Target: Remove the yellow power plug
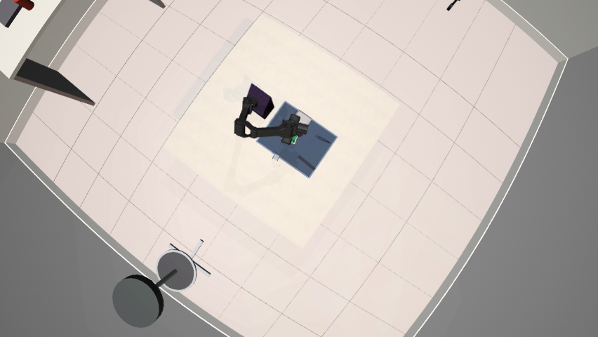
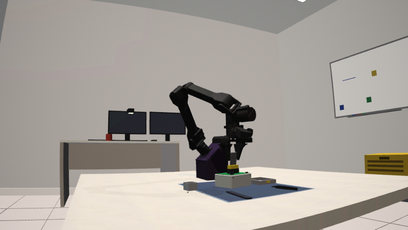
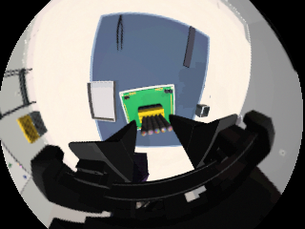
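1. At the far left of the exterior view, a desk (image 1: 24,39) (image 2: 114,142) stood behind the work table (image 1: 334,88) (image 2: 142,205) (image 3: 57,72), bearing a red cup (image 1: 27,3) (image 2: 108,137) and dark monitors.
2. Next, a small grey box (image 1: 275,157) (image 2: 190,186) (image 3: 202,111) sat at the edge of a blue mat (image 1: 288,161) (image 2: 211,192) (image 3: 148,52).
3. The black arm (image 1: 271,132) (image 2: 209,94) rose from a dark purple base (image 1: 261,100) (image 2: 204,169) (image 3: 141,167), bent at its elbow and reached rightward over the mat.
4. Below its end, a pale block (image 2: 232,181) carried the green circuit board (image 1: 294,138) (image 2: 221,173) (image 3: 131,102). The yellow plug (image 2: 232,166) (image 3: 152,114) was on the board, upright, a row of wires (image 2: 233,158) (image 3: 156,126) standing up from it.
5. The gripper (image 1: 294,133) (image 2: 233,158) (image 3: 152,120) pointed down above the plug. Its fingers were apart, one to each side of the upper wires, and clamped on nothing.
6. A dark flat bar (image 1: 306,162) (image 2: 239,194) (image 3: 189,47) lay on the mat in front of the block.
7. Just right of the block lay the shallow grey tray (image 1: 302,118) (image 2: 264,183) (image 3: 114,100); the plug was outside it.
8. Farther right, a slim black tool, tweezer-like from above (image 1: 323,138) (image 2: 284,187) (image 3: 119,32), lay on the mat.
9. At the far right, a whiteboard (image 2: 357,91) hung on the wall, and a yellow cabinet (image 2: 385,168) (image 3: 30,129) showed beyond the table.
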Controlling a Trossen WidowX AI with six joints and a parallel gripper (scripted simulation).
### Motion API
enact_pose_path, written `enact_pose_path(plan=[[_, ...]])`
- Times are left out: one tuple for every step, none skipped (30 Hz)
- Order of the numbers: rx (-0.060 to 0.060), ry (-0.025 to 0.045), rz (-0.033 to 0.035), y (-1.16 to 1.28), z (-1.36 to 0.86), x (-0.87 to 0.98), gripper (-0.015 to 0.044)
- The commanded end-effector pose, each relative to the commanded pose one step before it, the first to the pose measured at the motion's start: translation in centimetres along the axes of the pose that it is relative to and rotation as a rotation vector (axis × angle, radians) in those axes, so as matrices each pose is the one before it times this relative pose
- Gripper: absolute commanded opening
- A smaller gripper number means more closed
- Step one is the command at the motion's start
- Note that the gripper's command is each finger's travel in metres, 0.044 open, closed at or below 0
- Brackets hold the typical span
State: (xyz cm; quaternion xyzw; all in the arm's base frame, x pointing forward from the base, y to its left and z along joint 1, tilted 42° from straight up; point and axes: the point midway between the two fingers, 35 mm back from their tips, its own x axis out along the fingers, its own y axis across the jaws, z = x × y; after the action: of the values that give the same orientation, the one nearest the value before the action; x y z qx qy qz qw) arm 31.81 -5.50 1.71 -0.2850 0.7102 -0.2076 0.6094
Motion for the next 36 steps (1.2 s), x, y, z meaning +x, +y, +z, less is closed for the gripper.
enact_pose_path(plan=[[-0.0038,-0.00116,-0.00437,-0.01,-0.024,0.269,0.0249],[0.0,0.0,0.0,0.0,0.0,0.0,0.0223],[0.0,0.0,0.0,0.0,0.0,0.0,0.0197],[0.0,0.0,0.0,0.0,0.0,0.0,0.017],[0.0,0.0,0.0,0.0,0.0,0.0,0.0144],[0.0,0.0,0.0,0.0,0.0,0.0,0.0118],[0.0,0.0,0.0,0.0,0.0,0.0,0.0092],[0.0,0.0,0.0,0.0,0.0,0.0,0.0065],[0.0,0.0,0.0,0.0,0.0,0.0,0.0039],[0.0,0.0,0.0,0.0,0.0,0.0,0.0013],[0.0,0.0,0.0,0.0,0.0,0.0,0.0],[0.0,0.0,0.0,0.0,0.0,0.0,0.0],[0.0,0.0,0.0,0.0,0.0,0.0,0.0],[0.0,0.0,0.0,0.0,0.0,0.0,0.0],[0.0,0.0,0.0,0.0,0.0,0.0,0.0],[0.0,0.0,0.0,0.0,0.0,0.0,0.0],[0.0,0.0,0.0,0.0,0.0,0.0,0.0],[0.0,0.0,0.0,0.0,0.0,0.0,0.0],[0.0,0.0,0.0,0.0,0.0,0.0,0.0],[0.0,0.0,0.0,0.0,0.0,0.0,0.0],[0.0,0.0,0.0,0.0,0.0,0.0,0.0],[0.0,-0.00001,0.00009,0.001,0.0,-0.234,0.0],[0.0,-0.00001,0.0001,0.002,0.001,-0.235,0.0],[0.0,-0.00001,-0.00024,0.005,0.001,-0.235,0.0],[0.0,-0.00003,-0.00218,0.022,0.001,-0.235,0.0],[0.0,-0.00005,-0.00562,0.051,0.001,-0.235,0.0],[0.0,-0.00009,-0.00975,0.086,0.001,-0.235,0.0],[0.0,-0.00011,-0.01356,0.117,0.001,-0.235,0.0],[0.0,-0.00007,-0.01605,0.138,0.001,-0.124,0.0],[0.0,0.0,-0.01639,0.144,-0.001,0.0,0.0],[0.0,0.00002,-0.01409,0.124,-0.001,0.001,0.0],[0.0,0.00007,-0.00915,0.081,-0.001,0.001,0.0],[0.0,0.00006,-0.00209,0.019,0.0,0.0,0.0],[0.0,-0.00001,0.00624,-0.054,0.0,0.0,0.0],[0.0,-0.00011,0.01471,-0.129,0.001,0.0,0.0],[0.0,-0.00016,0.02212,-0.194,0.001,0.0,0.0]])
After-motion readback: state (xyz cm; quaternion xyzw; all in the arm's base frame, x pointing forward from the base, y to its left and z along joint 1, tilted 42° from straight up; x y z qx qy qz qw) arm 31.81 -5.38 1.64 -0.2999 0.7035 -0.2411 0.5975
